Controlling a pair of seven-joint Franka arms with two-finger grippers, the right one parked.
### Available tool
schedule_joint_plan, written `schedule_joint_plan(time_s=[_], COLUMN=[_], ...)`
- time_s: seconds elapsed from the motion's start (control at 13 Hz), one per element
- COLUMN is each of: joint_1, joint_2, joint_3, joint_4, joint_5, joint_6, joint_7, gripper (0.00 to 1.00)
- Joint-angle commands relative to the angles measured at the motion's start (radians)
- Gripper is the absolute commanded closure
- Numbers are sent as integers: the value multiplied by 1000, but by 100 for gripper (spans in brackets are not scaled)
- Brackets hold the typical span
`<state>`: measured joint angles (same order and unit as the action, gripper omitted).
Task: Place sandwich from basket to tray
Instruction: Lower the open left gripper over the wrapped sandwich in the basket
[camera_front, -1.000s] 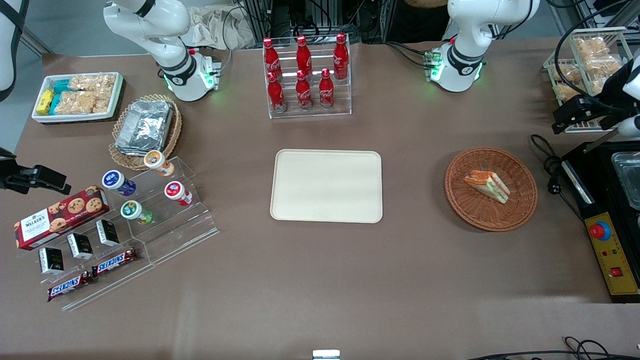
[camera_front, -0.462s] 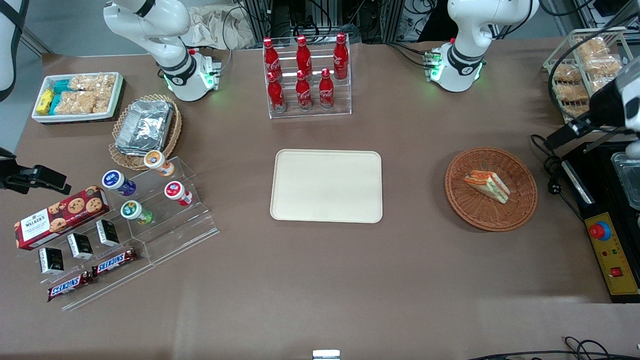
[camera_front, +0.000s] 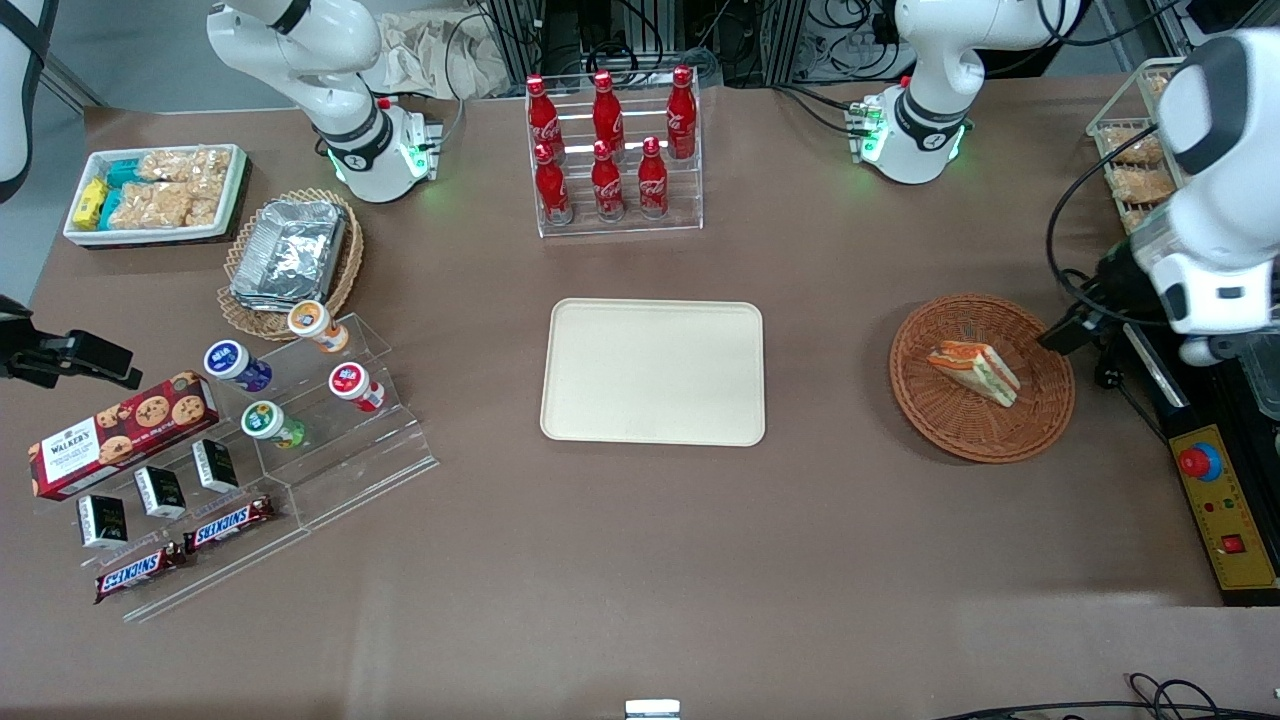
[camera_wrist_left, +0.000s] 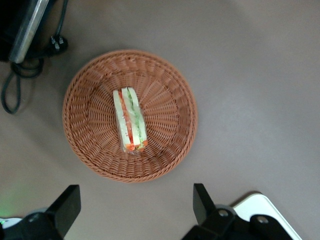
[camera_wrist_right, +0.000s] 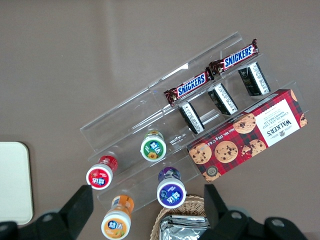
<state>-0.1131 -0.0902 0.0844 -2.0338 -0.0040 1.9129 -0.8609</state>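
Observation:
The sandwich (camera_front: 975, 372) lies in the reddish-brown basket (camera_front: 955, 425) toward the working arm's end of the table. It is a white-bread wedge with orange-red and green layers. In the left wrist view the sandwich (camera_wrist_left: 130, 122) rests on its side in the middle of the basket (camera_wrist_left: 170, 115). My left gripper (camera_front: 1068, 328) hangs above the table just outside the basket's rim. In that wrist view the gripper (camera_wrist_left: 135, 205) is open, its black fingers (camera_wrist_left: 67, 205) wide apart with only bare table between them. The cream tray (camera_front: 652, 372) lies flat mid-table; its corner (camera_wrist_left: 270, 210) shows beside the gripper.
A black control box with a red button (camera_front: 1200, 460) and a looped cable (camera_front: 1085, 310) lie beside the basket at the table's end. A wire rack of snack packets (camera_front: 1130, 165) stands farther from the camera. A stand of cola bottles (camera_front: 610, 150) is farther back than the tray.
The left arm has swung in from the table's end toward the basket, and its gripper now hangs at the basket's rim. Sandwich, basket and tray have not moved.

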Motion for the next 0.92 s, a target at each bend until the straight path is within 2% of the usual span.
schedule_joint_plan(time_s=[0.0, 0.38, 0.85], joint_1=[-8, -7, 27], joint_2=[-54, 13, 105], joint_3=[2, 5, 12], joint_4=[-186, -318, -445], joint_5=[27, 29, 27], joint_6=[147, 349, 633], joint_7=[-94, -187, -199], gripper=[0, 0, 0])
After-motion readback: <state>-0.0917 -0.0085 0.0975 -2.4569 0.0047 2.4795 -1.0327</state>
